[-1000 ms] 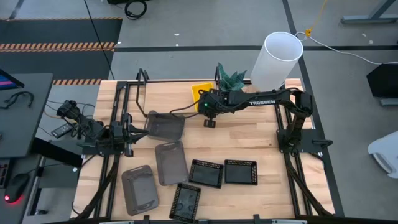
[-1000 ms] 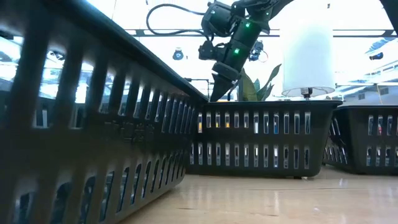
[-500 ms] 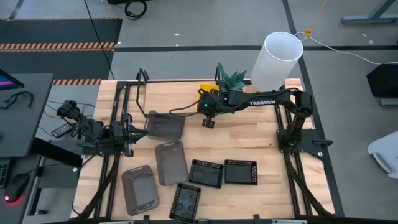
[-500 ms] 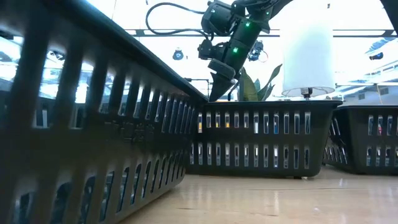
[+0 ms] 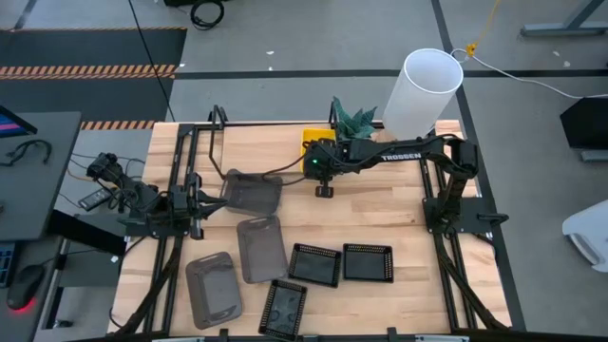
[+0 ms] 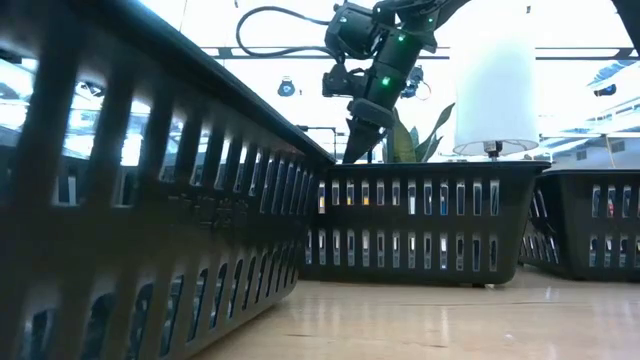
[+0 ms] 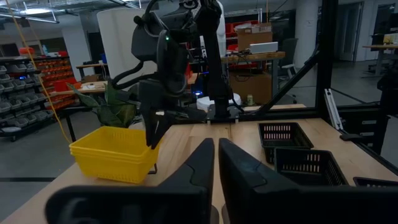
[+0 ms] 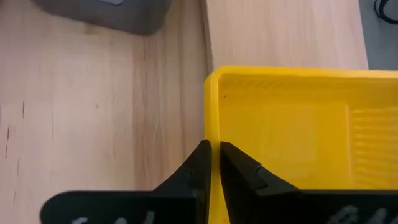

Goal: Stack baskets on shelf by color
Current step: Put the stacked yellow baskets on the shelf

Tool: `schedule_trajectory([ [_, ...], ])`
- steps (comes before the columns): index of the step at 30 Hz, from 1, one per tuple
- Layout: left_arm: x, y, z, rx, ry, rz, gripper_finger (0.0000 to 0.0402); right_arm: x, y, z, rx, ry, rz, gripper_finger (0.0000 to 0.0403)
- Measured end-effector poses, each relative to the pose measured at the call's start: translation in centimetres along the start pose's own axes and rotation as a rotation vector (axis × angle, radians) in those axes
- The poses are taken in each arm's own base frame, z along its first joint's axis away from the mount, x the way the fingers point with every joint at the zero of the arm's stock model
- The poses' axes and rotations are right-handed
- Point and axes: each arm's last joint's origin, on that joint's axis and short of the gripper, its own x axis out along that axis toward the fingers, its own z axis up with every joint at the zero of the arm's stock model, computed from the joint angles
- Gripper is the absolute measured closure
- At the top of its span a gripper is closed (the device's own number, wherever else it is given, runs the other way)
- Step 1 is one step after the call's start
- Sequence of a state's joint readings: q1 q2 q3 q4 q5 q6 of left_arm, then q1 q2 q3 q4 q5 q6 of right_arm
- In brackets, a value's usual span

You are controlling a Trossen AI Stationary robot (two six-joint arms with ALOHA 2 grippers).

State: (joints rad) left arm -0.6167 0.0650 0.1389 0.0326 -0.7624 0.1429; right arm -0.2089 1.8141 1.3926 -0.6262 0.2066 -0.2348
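Note:
A yellow basket [image 5: 314, 142] stands at the table's far side, beside the shelf's black rod frame [image 5: 217, 122]. My right gripper [image 8: 211, 163] reaches over it from the right and is shut on its wall. Three grey baskets [image 5: 260, 249] lie flat on the table left of centre. Three black baskets [image 5: 368, 262] lie near the front edge; in the low view a black basket [image 6: 420, 220] fills the foreground. My left gripper [image 7: 216, 163] waits at the table's left, shut, pointing level and holding nothing. My right gripper pinches the yellow basket's near wall at its top rim [image 8: 211, 134]. One finger [image 8: 231, 163] is inside the basket and the other is outside over the wood. The fingers slant down from the right and point along the wall. In the left wrist view the yellow basket [image 7: 115, 152] sits level on the wood.
A tall white cylinder [image 5: 425, 90] and a green plant [image 5: 353, 119] stand at the far edge right behind the yellow basket. Bare wood [image 5: 380, 214] lies between the right arm and the black baskets.
The yellow basket has slid a little toward the table's right along the far side, turning squarer to the table edge. My right gripper has gone with it and rolled slightly.

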Motion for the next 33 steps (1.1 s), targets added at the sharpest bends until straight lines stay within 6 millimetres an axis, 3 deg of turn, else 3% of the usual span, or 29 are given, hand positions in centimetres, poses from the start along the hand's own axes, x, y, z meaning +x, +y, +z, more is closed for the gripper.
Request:
schedule_trajectory([
  [13, 0.0, 0.0, 0.0, 0.000, 0.000, 0.000, 0.0365, -1.6, -0.6, 0.9, -0.072, 0.014, -0.005, 0.0369],
  [33, 0.0, 0.0, 0.0, 0.000, 0.000, 0.000, 0.0367, -1.4, -1.7, 0.4, -0.098, 0.048, -0.006, 0.0368],
])
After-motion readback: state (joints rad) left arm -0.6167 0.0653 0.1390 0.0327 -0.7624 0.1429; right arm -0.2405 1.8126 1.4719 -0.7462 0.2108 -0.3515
